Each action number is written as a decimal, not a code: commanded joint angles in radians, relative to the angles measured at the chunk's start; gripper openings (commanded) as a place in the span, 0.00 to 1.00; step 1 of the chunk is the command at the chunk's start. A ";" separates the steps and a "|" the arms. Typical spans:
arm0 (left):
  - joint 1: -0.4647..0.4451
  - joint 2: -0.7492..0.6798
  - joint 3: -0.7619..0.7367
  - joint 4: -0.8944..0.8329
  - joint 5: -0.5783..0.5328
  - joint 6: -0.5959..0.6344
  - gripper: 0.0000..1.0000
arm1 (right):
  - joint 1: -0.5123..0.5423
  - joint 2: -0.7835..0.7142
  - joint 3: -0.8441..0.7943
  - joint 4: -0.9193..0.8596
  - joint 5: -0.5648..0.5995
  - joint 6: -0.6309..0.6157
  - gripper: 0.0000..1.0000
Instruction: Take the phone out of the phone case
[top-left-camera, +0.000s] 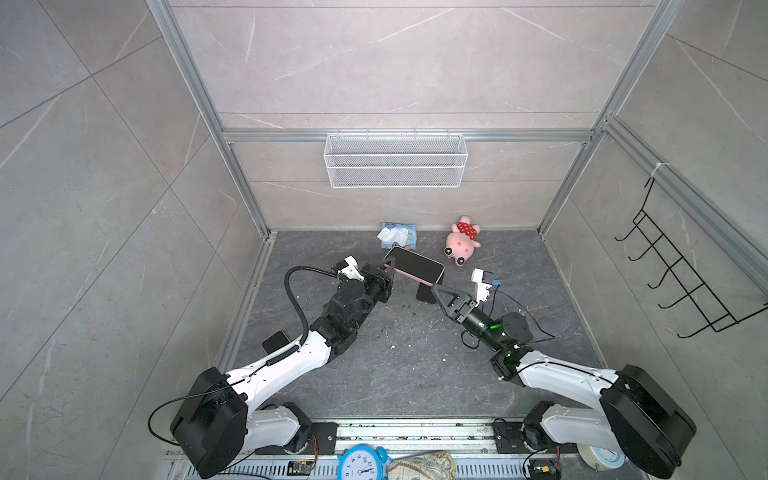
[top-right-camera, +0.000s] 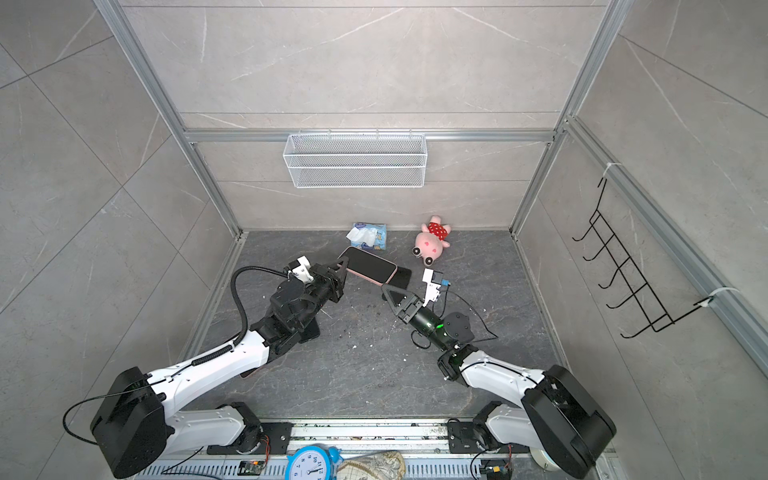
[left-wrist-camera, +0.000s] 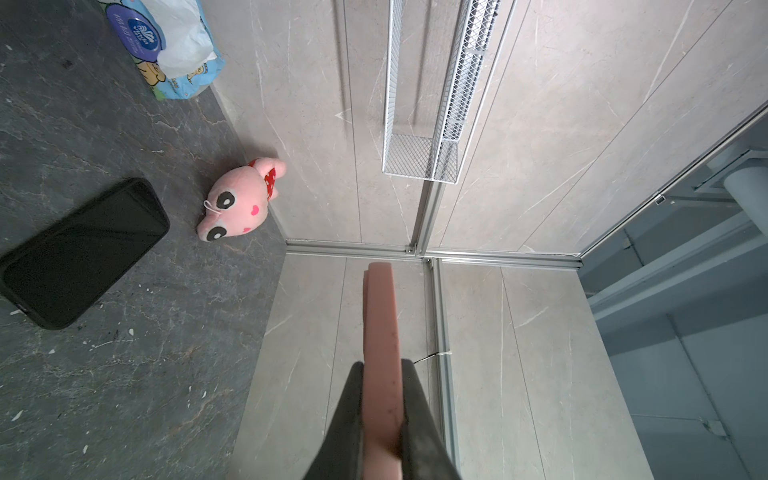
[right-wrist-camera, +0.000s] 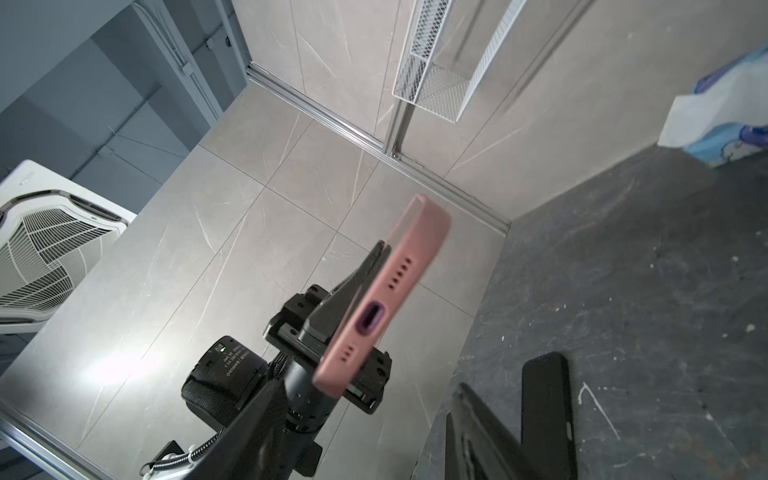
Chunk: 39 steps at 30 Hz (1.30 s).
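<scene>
The phone (top-left-camera: 415, 262) sits dark face up in the pink phone case (left-wrist-camera: 381, 332), held clear of the table. The left gripper (top-left-camera: 390, 262) pinches the case's 9 o'clock end. The right gripper (top-left-camera: 434, 286), jaws apart and empty, hangs just beside its 5 o'clock corner.

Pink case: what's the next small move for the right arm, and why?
Probably close the open right pincer on the free end of the pink case to peel it: the left pincer is shut on its other corner and the phone looks still inside.
</scene>
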 joint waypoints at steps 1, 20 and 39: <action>0.000 -0.009 0.008 0.141 -0.018 -0.022 0.00 | -0.001 0.035 0.034 0.118 -0.037 0.079 0.62; 0.000 0.019 0.006 0.150 -0.025 -0.045 0.00 | 0.000 0.113 0.040 0.220 -0.032 0.117 0.06; -0.016 0.053 0.228 -0.039 0.151 -0.091 0.00 | -0.049 0.128 -0.010 -0.026 0.035 -0.388 0.00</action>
